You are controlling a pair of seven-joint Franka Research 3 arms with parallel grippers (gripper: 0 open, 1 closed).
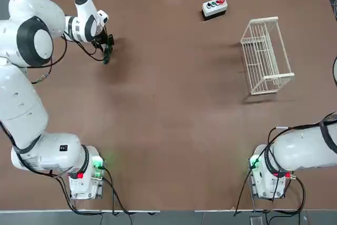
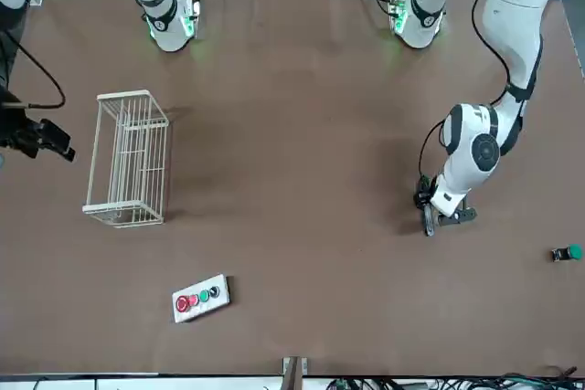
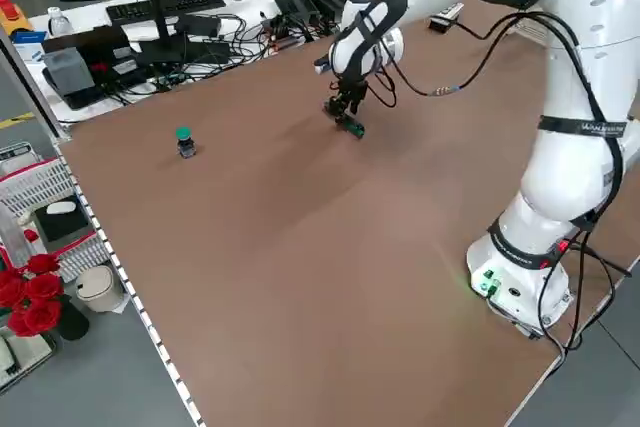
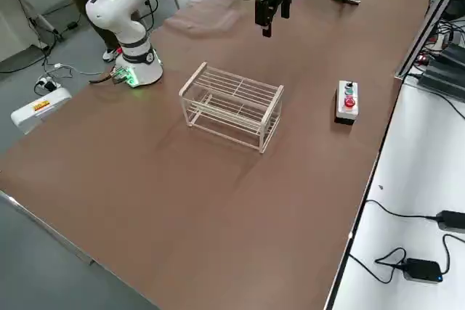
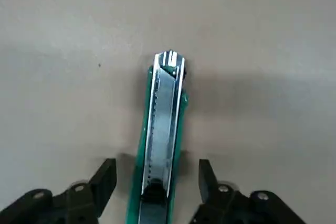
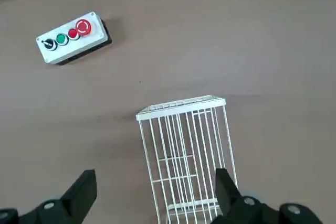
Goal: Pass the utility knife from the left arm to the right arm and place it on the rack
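Jaws of your left gripper [image 5: 157, 179] stand apart, one finger on each side of the utility knife [image 5: 161, 129], which lies flat on the table [image 1: 174, 125] at its far left; neither finger visibly touches it. Your right gripper [image 6: 157, 195] hangs spread wide above the rack [image 1: 265, 56], which stands empty at the far right. Beyond, near the far edge, sits a grey button box [image 1: 215, 7].

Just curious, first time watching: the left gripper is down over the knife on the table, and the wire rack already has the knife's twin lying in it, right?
Not quite. The left gripper does straddle the utility knife on the table, but the rack holds nothing, as the top view shows.
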